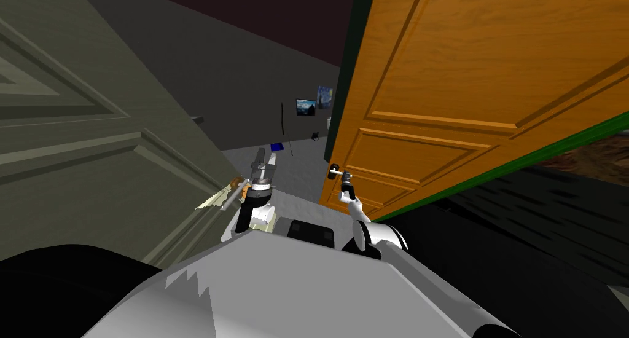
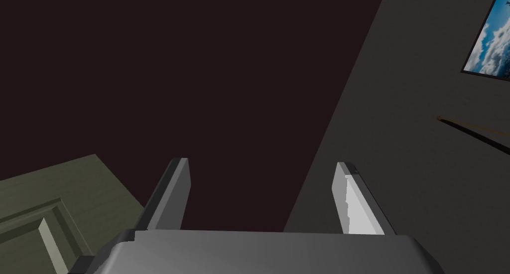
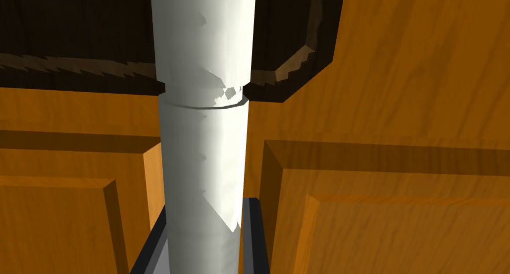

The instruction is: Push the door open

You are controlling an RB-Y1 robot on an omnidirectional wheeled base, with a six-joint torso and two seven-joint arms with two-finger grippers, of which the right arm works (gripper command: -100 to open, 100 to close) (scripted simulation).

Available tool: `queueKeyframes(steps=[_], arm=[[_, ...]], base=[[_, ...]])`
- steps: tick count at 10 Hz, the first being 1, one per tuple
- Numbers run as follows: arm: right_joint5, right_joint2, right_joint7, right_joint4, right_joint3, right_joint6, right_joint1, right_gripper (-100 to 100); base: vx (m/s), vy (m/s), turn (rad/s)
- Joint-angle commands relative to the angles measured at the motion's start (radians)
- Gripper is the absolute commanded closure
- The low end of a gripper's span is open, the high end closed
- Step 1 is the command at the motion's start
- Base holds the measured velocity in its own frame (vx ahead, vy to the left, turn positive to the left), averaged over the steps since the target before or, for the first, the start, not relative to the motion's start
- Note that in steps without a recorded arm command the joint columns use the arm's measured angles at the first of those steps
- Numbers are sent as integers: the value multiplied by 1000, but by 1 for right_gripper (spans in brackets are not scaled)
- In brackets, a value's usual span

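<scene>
While the right claw [image 1: 346, 182] is clamped on the handle [image 3: 204, 136], its 2 fingers [image 3: 253, 231] press the white bar's sides, 1 on each side, close to the claw's body. The handle is a round white bar that runs straight out along the claw and meets a dark plate [image 3: 299, 42] set on the door [image 3: 388, 196]. The door is orange with a wood grain and raised panels, 2 of which lie on either side of the handle, on the claw's side of the plate. Seen from the head, the door stands ahead and to my right, ajar, with the handle at its free edge, just beyond the right forearm. A green strip [image 1: 553, 145] borders the door on the side of the dark floor [image 1: 522, 230]. To my left stands an olive panel [image 1: 92, 137] with mouldings, and between it and the door a gap opens on a dim grey room. The left claw [image 1: 263, 161] is raised in that gap, well apart from the door, its 2 fingers spread wide with nothing between them.
</scene>
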Motion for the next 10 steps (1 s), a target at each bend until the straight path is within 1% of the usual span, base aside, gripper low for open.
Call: queueKeyframes(steps=[1,3,4,7,8,9,10], arm=[[-3,-10,11,-50,-9,23,26,100],[-3,-10,11,-70,-9,23,26,100],[-28,-1,51,-74,-30,19,27,100],[-28,-1,51,-74,-30,19,27,100],[-52,10,91,-78,-50,16,27,100],[-60,14,104,-79,-57,15,28,100],[-76,22,130,-82,-70,12,28,100]], base=[[34,11,-1],[-7,-2,4],[75,35,-74],[71,21,-21],[104,33,-44],[138,37,-85],[165,48,-71]])
